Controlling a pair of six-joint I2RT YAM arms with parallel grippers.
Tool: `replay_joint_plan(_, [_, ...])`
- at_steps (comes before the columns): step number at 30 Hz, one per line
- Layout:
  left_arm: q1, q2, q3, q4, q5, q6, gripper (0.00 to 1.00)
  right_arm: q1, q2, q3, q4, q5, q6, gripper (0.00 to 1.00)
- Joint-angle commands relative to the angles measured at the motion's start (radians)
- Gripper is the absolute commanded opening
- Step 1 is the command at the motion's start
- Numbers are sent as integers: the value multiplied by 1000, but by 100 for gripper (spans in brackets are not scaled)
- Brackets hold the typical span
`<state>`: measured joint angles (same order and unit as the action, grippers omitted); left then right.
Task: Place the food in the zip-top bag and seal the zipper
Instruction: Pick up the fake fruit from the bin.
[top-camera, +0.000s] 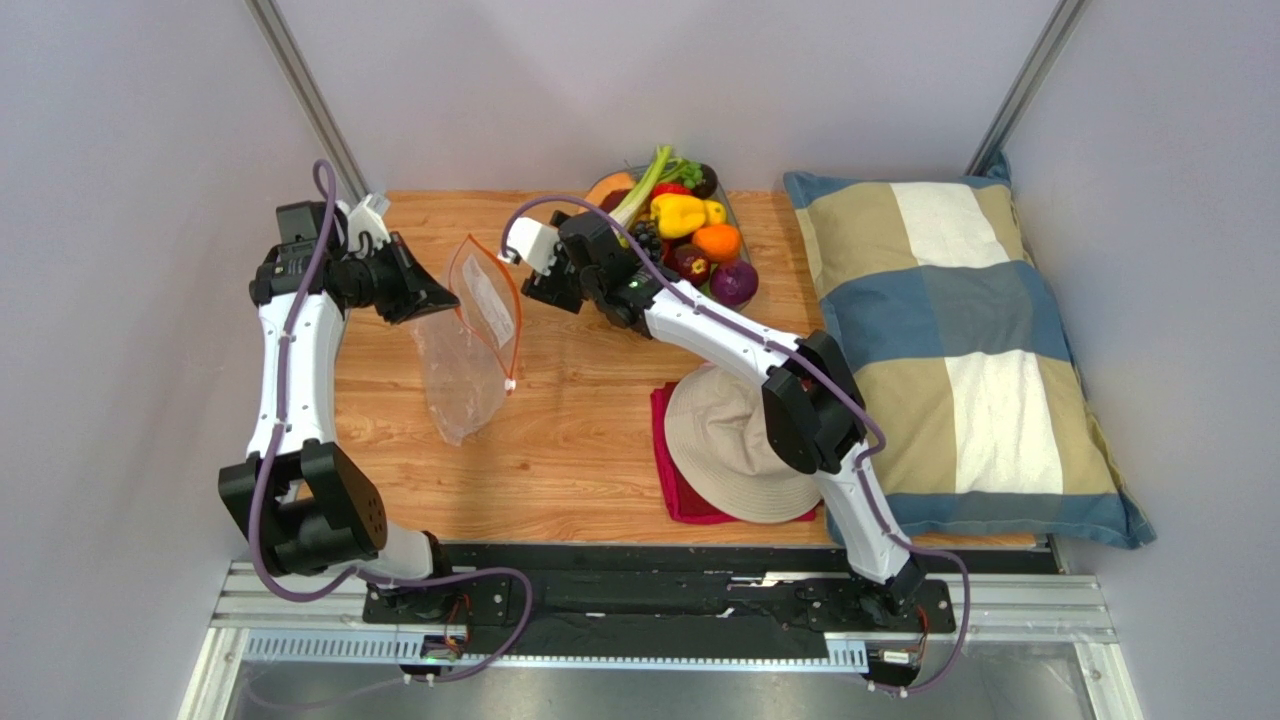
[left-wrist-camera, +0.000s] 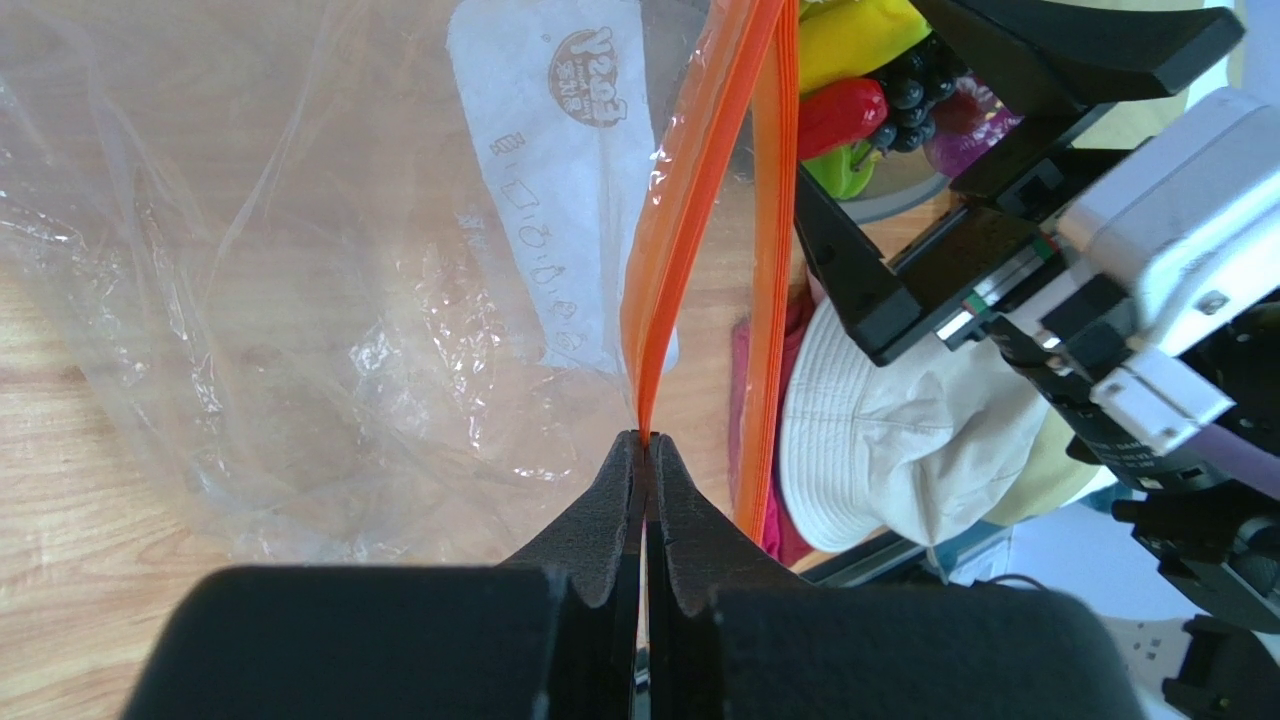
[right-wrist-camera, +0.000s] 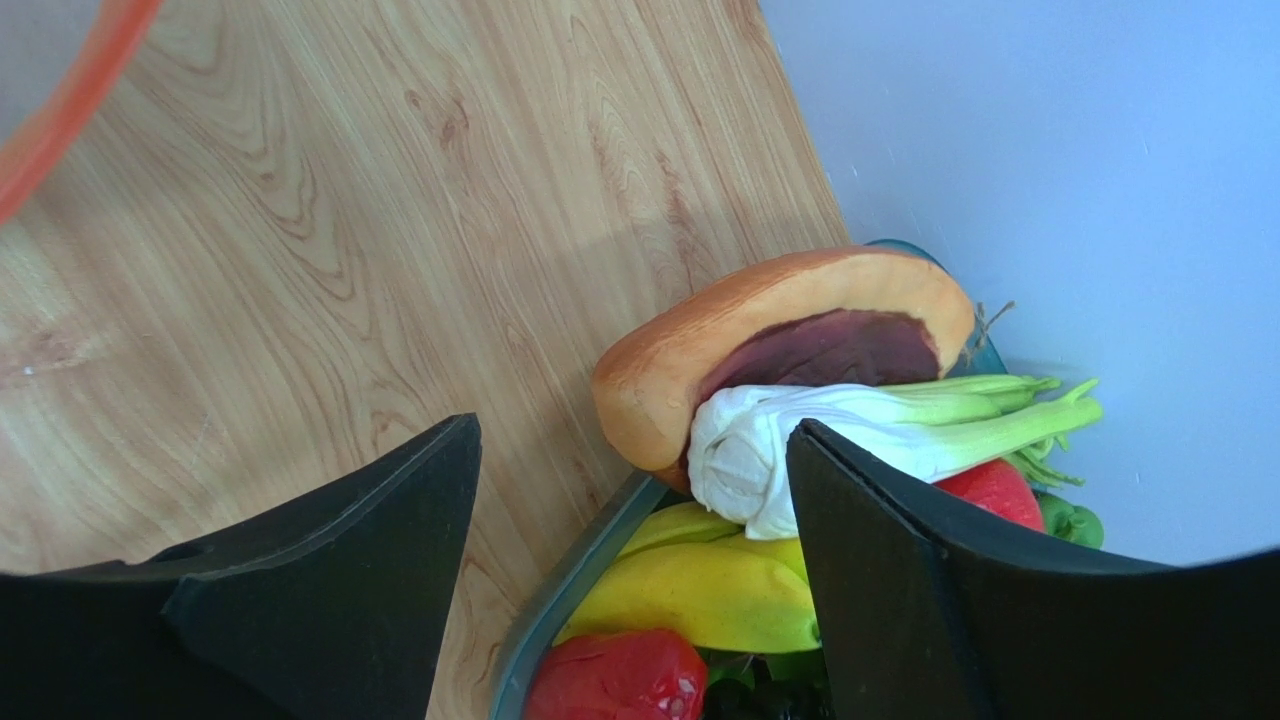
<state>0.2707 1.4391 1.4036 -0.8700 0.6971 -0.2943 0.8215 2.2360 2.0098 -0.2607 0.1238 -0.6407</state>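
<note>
The clear zip-top bag (top-camera: 469, 360) hangs over the wooden table, its mouth up and open, with an orange zipper (top-camera: 508, 308) along the rim. My left gripper (top-camera: 440, 296) is shut on the zipper strip (left-wrist-camera: 684, 225) and holds that edge up. The white label (left-wrist-camera: 579, 150) shows through the plastic. My right gripper (top-camera: 544, 279) is open and empty, between the bag and the grey bowl (right-wrist-camera: 579, 578) of food. The food (top-camera: 694, 225) is piled in the bowl: a yellow pepper (right-wrist-camera: 721, 593), a red piece (right-wrist-camera: 616, 678), a white-and-green leek (right-wrist-camera: 857, 435), an orange slice (right-wrist-camera: 721, 353), dark grapes (left-wrist-camera: 917, 98).
A beige hat (top-camera: 736, 443) lies on a red cloth (top-camera: 672, 465) at the table's front centre, under my right arm. A large checked pillow (top-camera: 962, 345) fills the right side. Walls stand close at the back and left.
</note>
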Motion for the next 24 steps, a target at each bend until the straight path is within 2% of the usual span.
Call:
replay_joint_plan(1, [4, -5, 37, 34, -4, -16, 0, -4, -2, 38, 54, -12, -47, 79])
replay_joint_plan(6, [4, -11, 37, 34, -8, -11, 0, -39, -108, 55, -58, -101, 135, 79])
replay_joint_plan(10, [4, -8, 38, 40, -1, -11, 0, -107, -200, 73, -199, -248, 277, 79])
replay_joint_plan(16, [4, 7, 38, 57, 16, -26, 0, -228, -222, 86, -343, -386, 449, 80])
replay_joint_plan(24, [2, 14, 44, 60, 47, -20, 0, -346, -151, 113, -390, -519, 607, 80])
